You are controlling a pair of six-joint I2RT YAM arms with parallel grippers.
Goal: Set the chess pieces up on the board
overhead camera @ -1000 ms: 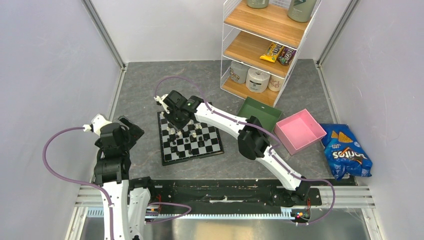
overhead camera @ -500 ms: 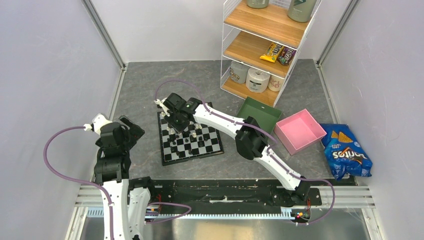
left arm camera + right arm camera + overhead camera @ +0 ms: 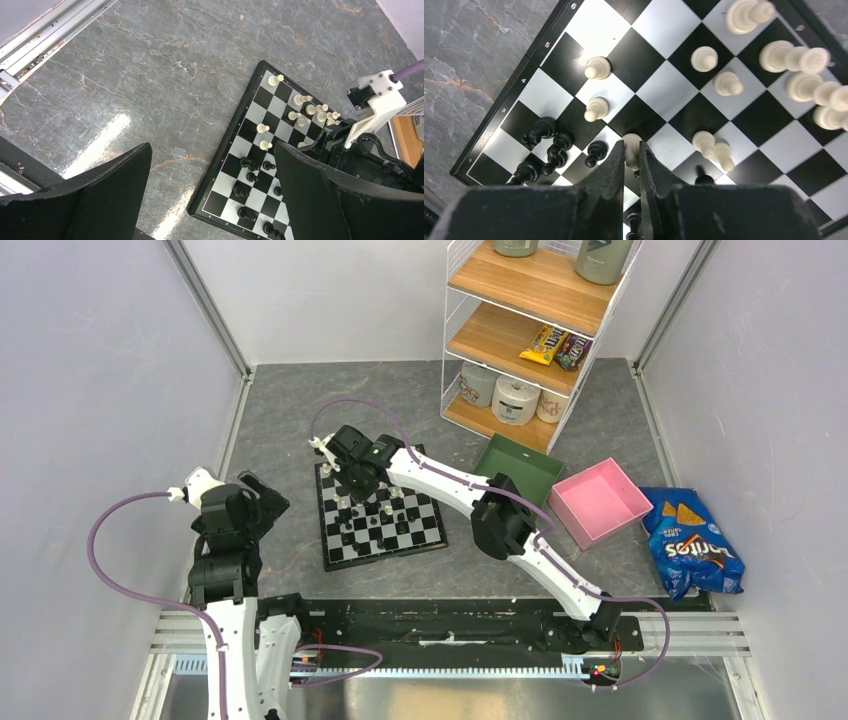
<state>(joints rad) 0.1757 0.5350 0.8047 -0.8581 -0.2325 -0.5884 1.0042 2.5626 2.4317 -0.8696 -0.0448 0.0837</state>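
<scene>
Grip check: jaws of my right gripper (image 3: 631,148) pinch a cream-white chess piece (image 3: 631,141) standing on the chessboard (image 3: 659,20) beside black pieces (image 3: 596,150). I judge it light, rigid, slick and tippy, best held low on its stem. My left gripper (image 3: 212,150) hangs spread wide.

A robotics lab cell: white panels (image 3: 100,390) enclose a grey tabletop (image 3: 290,410), with robot arms (image 3: 440,478) mounted on a metal rail (image 3: 700,635).
</scene>
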